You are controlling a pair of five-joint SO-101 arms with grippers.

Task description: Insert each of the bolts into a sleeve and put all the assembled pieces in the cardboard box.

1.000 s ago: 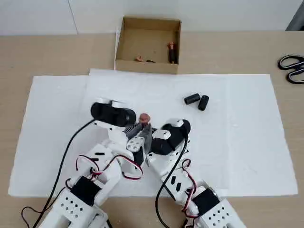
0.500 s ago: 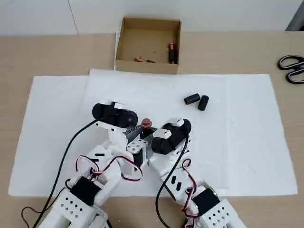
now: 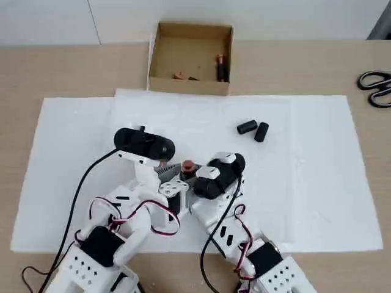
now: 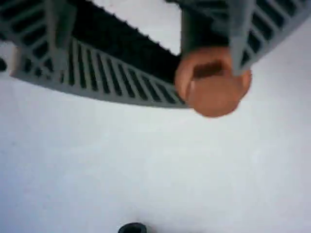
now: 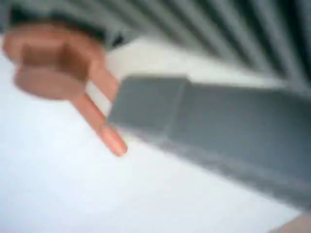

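Over the last second the bolt [image 3: 187, 166] has come nearer, toward the arm bases. The left arm [image 3: 131, 201] has swung a little to the left with it, and the right gripper [image 3: 194, 176] has kept close alongside. So the bolt seems to be carried already assembled: its shaft is in a black sleeve. The two other black sleeves [image 3: 247, 127] lie on the white paper [image 3: 317, 171], apart from it to the far right.

The left gripper [image 3: 174, 171] has its fingers closed on the bolt near the head. Whether the right gripper grips anything I cannot tell.

The bolt sits between the two grippers, over the middle of the paper. Its long axis is roughly upright, head on top, tip pointing down at the paper. The cardboard box [image 3: 160, 58] on the far side already holds some pieces [image 3: 220, 67].
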